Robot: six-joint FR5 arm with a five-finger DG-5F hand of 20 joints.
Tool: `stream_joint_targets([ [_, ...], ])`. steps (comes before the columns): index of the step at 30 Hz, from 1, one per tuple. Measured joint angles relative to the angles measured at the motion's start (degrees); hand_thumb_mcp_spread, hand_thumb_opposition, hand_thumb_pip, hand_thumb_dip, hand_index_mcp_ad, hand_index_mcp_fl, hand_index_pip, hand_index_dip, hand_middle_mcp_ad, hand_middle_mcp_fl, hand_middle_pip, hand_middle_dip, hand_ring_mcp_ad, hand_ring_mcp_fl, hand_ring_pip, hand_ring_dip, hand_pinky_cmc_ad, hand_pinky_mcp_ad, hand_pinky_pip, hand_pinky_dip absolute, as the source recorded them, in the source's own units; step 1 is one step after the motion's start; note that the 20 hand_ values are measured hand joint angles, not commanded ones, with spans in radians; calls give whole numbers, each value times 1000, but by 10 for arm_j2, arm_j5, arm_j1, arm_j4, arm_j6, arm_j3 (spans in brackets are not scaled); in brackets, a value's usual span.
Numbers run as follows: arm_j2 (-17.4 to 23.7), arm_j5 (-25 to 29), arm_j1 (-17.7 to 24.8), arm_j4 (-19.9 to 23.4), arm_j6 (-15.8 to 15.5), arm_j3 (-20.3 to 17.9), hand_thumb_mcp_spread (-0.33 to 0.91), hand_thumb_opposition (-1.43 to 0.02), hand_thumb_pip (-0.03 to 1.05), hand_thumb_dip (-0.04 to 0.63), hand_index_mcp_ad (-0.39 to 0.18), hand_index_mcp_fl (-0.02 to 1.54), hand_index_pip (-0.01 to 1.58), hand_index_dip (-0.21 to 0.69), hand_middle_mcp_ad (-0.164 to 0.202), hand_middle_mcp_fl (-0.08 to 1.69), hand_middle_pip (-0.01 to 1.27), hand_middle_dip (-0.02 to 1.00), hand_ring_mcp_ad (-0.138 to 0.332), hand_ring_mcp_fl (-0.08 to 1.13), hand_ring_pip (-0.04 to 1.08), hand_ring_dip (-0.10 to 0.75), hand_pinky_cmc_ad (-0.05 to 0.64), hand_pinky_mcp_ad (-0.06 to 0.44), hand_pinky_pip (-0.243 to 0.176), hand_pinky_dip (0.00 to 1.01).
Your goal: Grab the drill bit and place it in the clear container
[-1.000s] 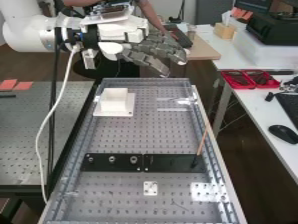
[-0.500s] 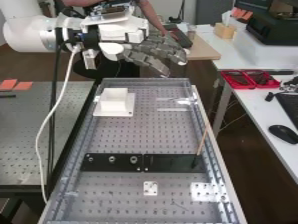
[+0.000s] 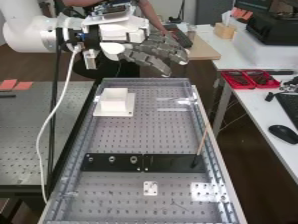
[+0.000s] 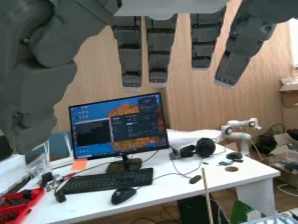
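Arm (image 3: 30, 30): enters at the high view's upper left, extended horizontally. Hand (image 3: 151, 50): raised past the bench's far end, fingers extended and slightly lowered, released. White block (image 3: 114, 100): far left of bench. Apparent clear container (image 3: 174, 103): far right. Thin brown rod (image 3: 202, 140): tilted, foot at black plate's (image 3: 173, 163) right end; identity as drill bit cannot be confirmed.

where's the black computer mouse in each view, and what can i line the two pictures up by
High view: black mouse near the right edge, on the white desk, just below the keyboard.
Wrist view: black mouse on the white desk, beside the keyboard, on the side away from the monitor.
Shared landmark: the red trays, on the same desk.
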Motion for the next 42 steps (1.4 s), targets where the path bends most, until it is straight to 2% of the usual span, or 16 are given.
stream_joint_targets([
  [12,0,-6,-1,-1,-1,1,239,-696,464,98,-24,105,515,290,52,168,126,485,209,16,94,316,393,298,-96,620],
  [24,-3,-37,0,-27,-6,10,239,-696,464,98,-24,105,515,290,52,168,126,485,209,16,94,316,393,297,-96,620],
  [35,-9,-82,-3,-71,-12,29,239,-696,464,98,-24,105,515,290,52,168,126,485,209,16,94,319,393,297,-96,616],
  [42,-12,-88,-4,-80,-17,35,239,-696,464,98,-24,105,515,290,52,168,126,485,209,16,94,316,393,297,-96,616],
])
